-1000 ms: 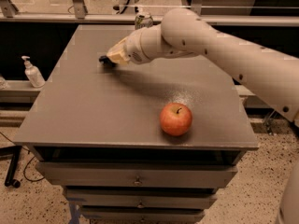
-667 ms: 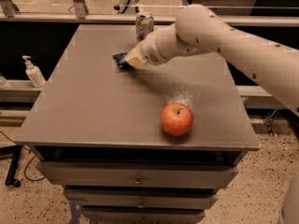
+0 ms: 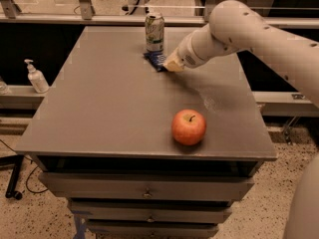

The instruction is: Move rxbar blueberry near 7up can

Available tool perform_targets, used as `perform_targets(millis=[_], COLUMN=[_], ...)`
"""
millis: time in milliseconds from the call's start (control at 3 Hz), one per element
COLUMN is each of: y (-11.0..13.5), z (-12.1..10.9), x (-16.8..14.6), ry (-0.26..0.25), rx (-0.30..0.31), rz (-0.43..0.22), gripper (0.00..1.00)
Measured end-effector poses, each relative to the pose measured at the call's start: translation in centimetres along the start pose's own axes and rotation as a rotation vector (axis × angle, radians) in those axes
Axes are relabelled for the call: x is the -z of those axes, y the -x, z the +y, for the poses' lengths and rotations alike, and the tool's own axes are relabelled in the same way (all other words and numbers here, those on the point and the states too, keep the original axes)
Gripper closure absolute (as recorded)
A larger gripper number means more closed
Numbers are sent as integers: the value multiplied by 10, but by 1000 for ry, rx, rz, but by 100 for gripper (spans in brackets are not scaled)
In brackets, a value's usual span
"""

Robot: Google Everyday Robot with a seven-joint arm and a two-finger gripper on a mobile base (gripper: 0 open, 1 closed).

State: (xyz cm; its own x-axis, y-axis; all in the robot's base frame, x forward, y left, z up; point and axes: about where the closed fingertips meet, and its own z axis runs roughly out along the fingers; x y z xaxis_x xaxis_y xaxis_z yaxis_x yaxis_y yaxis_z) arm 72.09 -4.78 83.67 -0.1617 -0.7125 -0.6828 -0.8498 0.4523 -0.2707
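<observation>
The tool (image 3: 169, 64) seemingly clamps the rxbar blueberry (image 3: 154, 59), just beside the 7up can (image 3: 155, 31).

My cream-tipped gripper (image 3: 172, 63) at rear of the grey tabletop (image 3: 99, 113) touches the flat dark navy-blue rxbar blueberry (image 3: 155, 59) just beside the upright white-green 7up can (image 3: 154, 31), round red apple (image 3: 189, 127) well apart near the front.

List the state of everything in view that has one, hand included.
7up can: upright, at the far edge of the table.
rxbar blueberry: just in front of the can, at the hand's tip; resting or lifted, cannot tell.
hand: low over the table, at the bar's right end.
apple: stem up, near the front edge.
pump bottle: upright, off the table to its left.
drawers: shut.
</observation>
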Motion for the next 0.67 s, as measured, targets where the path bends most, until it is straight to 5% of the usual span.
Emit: perform_targets(millis=[667], y=[-27], z=[-40], x=[18], ry=[-60], rx=[-5], rz=[77], gripper=[100])
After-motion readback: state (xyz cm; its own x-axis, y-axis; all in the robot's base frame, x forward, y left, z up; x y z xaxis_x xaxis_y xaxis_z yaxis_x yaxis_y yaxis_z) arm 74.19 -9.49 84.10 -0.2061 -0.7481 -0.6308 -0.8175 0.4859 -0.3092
